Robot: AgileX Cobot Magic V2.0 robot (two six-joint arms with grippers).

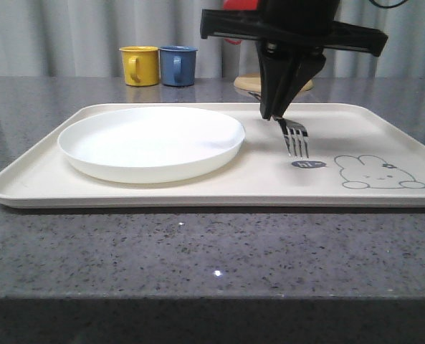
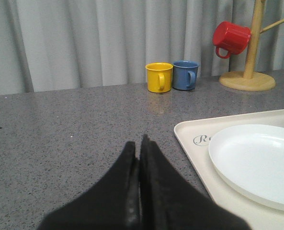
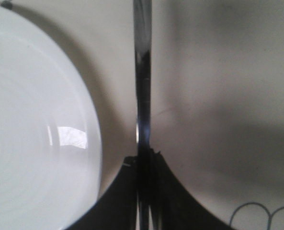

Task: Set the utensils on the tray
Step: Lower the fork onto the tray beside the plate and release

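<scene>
Spanning most of the table, the tray [image 1: 198,190] already carries the plate [image 1: 151,142]; just beside it, the right gripper [image 1: 278,115] pinches the fork [image 1: 295,136], tines above the tray. Lowering the handle flat before releasing should prevent bouncing. Left gripper [image 2: 139,153] rests pressed together.

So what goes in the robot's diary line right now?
right gripper: shut on fork | fork over tray, beside plate | left gripper: shut
</scene>
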